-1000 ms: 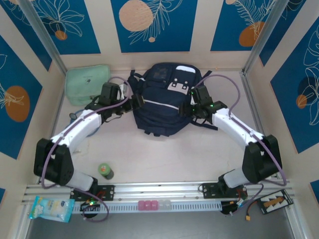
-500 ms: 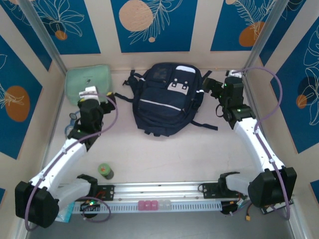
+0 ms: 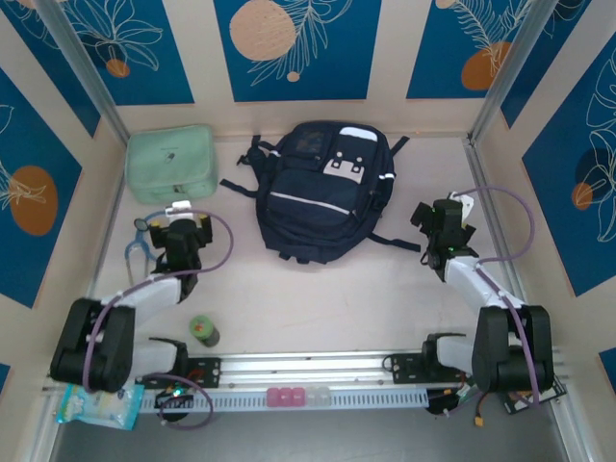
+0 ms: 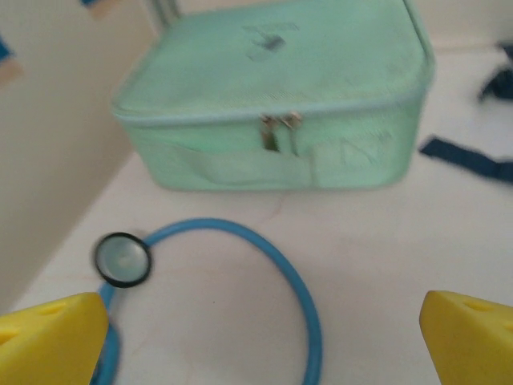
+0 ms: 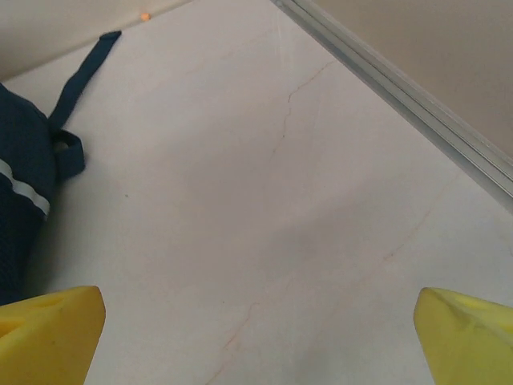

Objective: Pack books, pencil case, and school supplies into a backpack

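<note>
1. The backpack (image 3: 322,192) lies flat at far centre of the surface (image 3: 318,298) and looks closed and full. No books, pencil case or school supplies are in sight, and the task is not yet done.
2. Left hand (image 4: 256,345): spread, empty, low at left, just by a blue stethoscope (image 4: 264,265), facing the mint-green bag (image 4: 272,104) at far left.
3. Right hand (image 3: 435,219): spread, empty, right of the backpack and apart from it, near a loose strap (image 5: 80,68).
4. The surface is pale and stone-look with hairline cracks. A green bottle (image 3: 203,330) stands near left by the rail (image 3: 308,371).
5. Walls (image 3: 289,43): beige with blue panels, orange discs and white leaf lines.
</note>
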`<action>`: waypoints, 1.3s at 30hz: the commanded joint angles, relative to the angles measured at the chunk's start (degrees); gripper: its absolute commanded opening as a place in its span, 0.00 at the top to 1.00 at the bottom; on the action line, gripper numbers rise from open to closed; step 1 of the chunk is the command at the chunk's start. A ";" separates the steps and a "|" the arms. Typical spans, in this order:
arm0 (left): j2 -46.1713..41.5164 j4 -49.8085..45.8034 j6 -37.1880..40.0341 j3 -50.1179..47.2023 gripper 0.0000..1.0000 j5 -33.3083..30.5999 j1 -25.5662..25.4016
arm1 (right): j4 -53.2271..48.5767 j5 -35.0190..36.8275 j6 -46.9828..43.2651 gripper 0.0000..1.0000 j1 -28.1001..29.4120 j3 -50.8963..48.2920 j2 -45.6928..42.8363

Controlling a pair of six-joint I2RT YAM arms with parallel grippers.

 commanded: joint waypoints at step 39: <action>15.56 21.43 5.05 -1.51 0.00 25.58 6.26 | 40.90 -20.23 -14.21 0.01 0.77 -9.19 17.79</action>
